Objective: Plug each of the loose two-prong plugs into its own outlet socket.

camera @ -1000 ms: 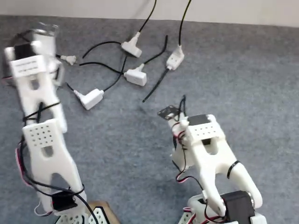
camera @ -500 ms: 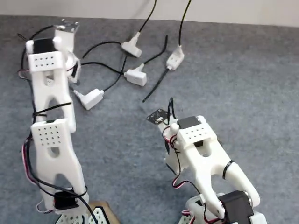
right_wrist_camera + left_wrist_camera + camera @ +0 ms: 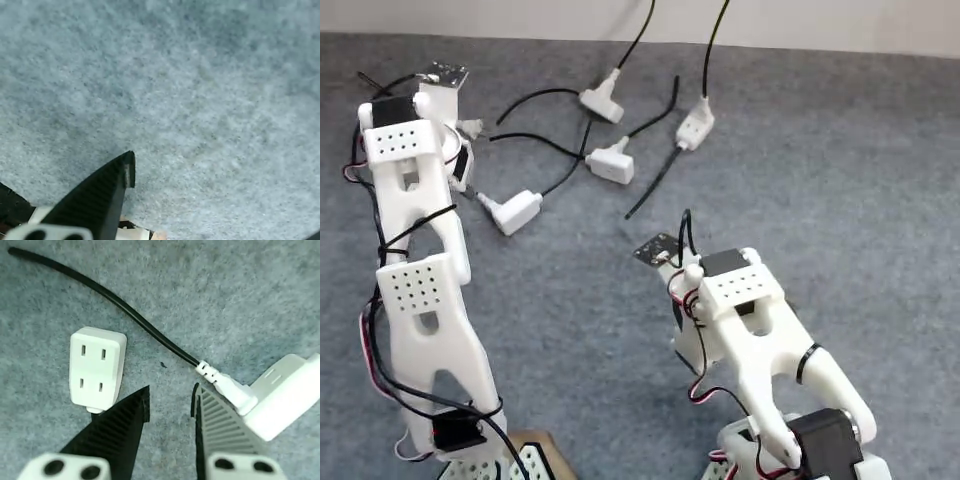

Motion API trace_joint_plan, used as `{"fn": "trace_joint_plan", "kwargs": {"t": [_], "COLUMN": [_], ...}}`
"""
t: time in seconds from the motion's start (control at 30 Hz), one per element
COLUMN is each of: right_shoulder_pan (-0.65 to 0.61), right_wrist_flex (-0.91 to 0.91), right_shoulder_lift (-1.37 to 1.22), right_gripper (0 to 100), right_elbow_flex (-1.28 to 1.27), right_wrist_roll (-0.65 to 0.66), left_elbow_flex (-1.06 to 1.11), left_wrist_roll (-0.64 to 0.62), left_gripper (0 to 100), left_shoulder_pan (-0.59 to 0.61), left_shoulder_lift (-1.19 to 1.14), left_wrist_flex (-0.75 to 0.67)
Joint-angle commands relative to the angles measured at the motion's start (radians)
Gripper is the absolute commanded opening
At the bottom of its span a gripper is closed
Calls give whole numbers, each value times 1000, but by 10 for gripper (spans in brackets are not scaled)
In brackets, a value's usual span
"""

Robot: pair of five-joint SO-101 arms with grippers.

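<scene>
In the left wrist view my left gripper [image 3: 170,395] is open just above the carpet with nothing between its fingers. A white outlet socket [image 3: 96,367] lies beside the black finger [image 3: 125,422]. A white two-prong plug [image 3: 280,395] with its black cable [image 3: 110,297] lies against the grey finger [image 3: 215,425]. From above, the left gripper [image 3: 463,160] sits at the far left, near a white plug [image 3: 518,212]. Further right lie another socket [image 3: 610,160], a plug [image 3: 602,103] and a third white piece [image 3: 693,125]. My right gripper [image 3: 222,195] is open over bare carpet.
Black cables [image 3: 535,145] loop between the plugs and run off the far edge. The right arm [image 3: 745,300] stands near the front centre, apart from the plugs. Grey carpet [image 3: 860,200] covers the whole table.
The left arm swung right towards the plugs, then shifted back a little to the left. The right arm moved slightly left and has since held still.
</scene>
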State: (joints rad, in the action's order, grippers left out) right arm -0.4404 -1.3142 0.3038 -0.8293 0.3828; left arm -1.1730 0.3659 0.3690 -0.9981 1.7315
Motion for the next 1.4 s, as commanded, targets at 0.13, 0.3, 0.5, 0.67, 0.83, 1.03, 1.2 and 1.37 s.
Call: {"fn": "trace_joint_plan", "kwargs": {"t": [0.13,0.3,0.5,0.67,0.83,1.03,1.2,1.37], "right_shoulder_pan": [-10,-10,-10,-12,-12,-12,-12,-12], "right_wrist_flex": [-12,-13,-13,-13,-8,-7,-7,-12], "right_shoulder_lift": [8,13,13,7,7,7,7,8], "right_gripper": [546,546,546,546,546,546,546,546], "right_elbow_flex": [5,5,5,5,5,5,5,5], "right_wrist_roll": [-9,-9,-9,-9,-9,-9,-9,-9], "left_elbow_flex": [-10,-12,-48,-171,-231,-226,-225,-226], "left_wrist_roll": [9,11,74,60,-213,-420,-548,-638], "left_gripper": [154,154,158,159,211,323,322,322], "left_shoulder_pan": [24,24,7,8,19,-42,-82,-91], "left_shoulder_lift": [-54,-125,-114,-68,-16,-15,-18,-108], "left_wrist_flex": [-37,-77,-78,28,43,43,-2,-55]}}
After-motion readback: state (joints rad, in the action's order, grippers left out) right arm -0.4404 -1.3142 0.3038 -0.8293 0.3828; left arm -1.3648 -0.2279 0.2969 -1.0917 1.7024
